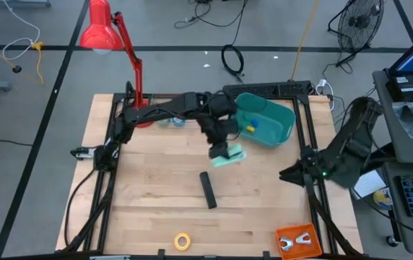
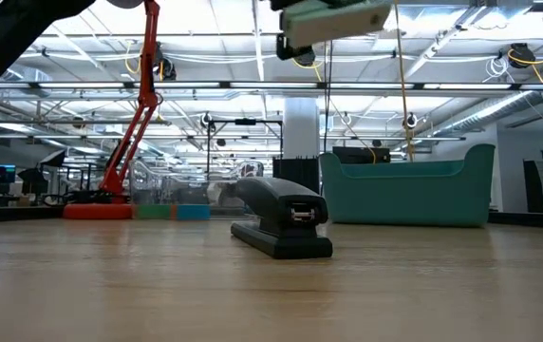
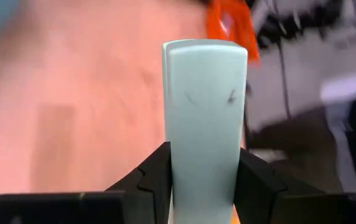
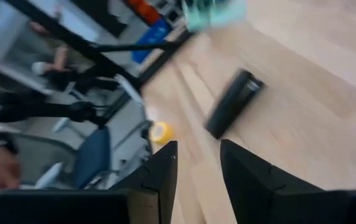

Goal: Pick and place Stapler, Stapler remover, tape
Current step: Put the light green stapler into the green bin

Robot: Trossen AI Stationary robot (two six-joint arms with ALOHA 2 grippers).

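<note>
1. A pale green stapler (image 3: 204, 124) filled the left wrist view, pinched between the left gripper's (image 1: 227, 152) dark fingers (image 3: 145, 180) and held above the table (image 1: 156, 188).
2. Below and just beside it, the black stapler (image 1: 207, 189) lay flat at mid-table.
3. The teal bin (image 1: 264, 119) stood behind, near the held piece.
4. A yellow tape roll (image 1: 183, 240) sat at the front edge; an orange bin holding grey-white tools stood at the front right corner.
5. The right gripper (image 4: 196, 165) waited at the right edge, fingers spread with a gap, empty.
</note>
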